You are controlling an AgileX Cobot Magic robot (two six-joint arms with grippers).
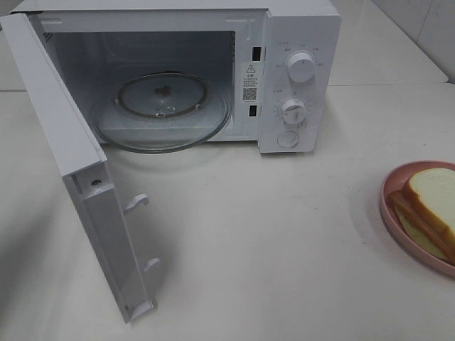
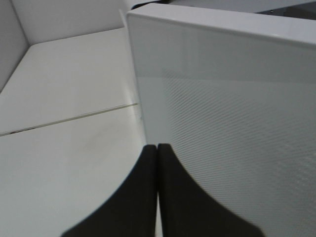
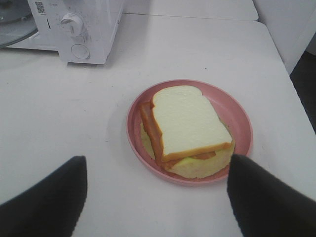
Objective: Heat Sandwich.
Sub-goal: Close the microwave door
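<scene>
Hovering above the sandwich [image 3: 187, 131], my right gripper [image 3: 157, 197] has its jaws spread wide and empty. The sandwich lies on a pink plate [image 3: 239, 118] on the desk [image 1: 284, 249], right of the open microwave [image 1: 298, 71]. My left gripper [image 2: 157, 148], jaws pressed together, sits beside the microwave door [image 2: 237, 123].

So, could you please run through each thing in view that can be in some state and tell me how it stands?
Microwave door: swung wide open.
Glass turntable: in place inside, nothing on it.
Sandwich: on the pink plate, layers stacked, top slice shifted off the bottom one.
Left gripper: shut, holding nothing, right by the door's outer face.
Right gripper: open, poised above the sandwich, not touching it.
</scene>
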